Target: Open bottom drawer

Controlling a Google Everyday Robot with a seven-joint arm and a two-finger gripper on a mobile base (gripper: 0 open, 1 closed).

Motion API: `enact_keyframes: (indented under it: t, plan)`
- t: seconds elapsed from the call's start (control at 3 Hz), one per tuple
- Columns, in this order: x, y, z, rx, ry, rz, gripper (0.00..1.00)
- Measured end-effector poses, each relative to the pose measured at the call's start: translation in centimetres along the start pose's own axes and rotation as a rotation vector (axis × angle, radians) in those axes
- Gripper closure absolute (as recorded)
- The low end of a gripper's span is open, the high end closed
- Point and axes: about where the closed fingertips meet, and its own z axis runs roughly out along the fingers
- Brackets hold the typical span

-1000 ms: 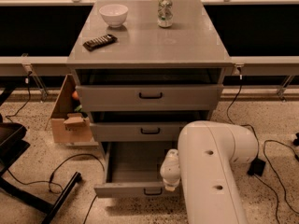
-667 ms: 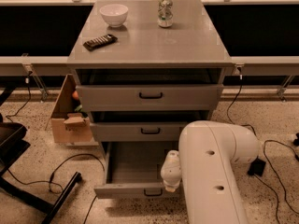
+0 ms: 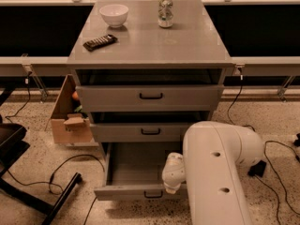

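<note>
The arm (image 3: 218, 172) fills the lower right foreground. It is a thick white link with a rounded top, running down and out past the bottom edge, with two small dark holes on its face. From its left side a smaller white wrist (image 3: 174, 165) juts out and bends downward. The tool (image 3: 169, 187) hangs at the wrist's end, low in the middle of the view, just left of the big link, pointing down.
</note>
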Motion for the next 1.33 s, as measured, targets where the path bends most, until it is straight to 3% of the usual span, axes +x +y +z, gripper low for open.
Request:
enact_keyframes:
  t: [0.67, 1.33]
  plan:
    - [0.56, 0.69, -0.1, 0.018, -0.001, -0.01, 0.98]
    - [0.56, 0.69, -0.09, 0.018, -0.001, -0.01, 0.51]
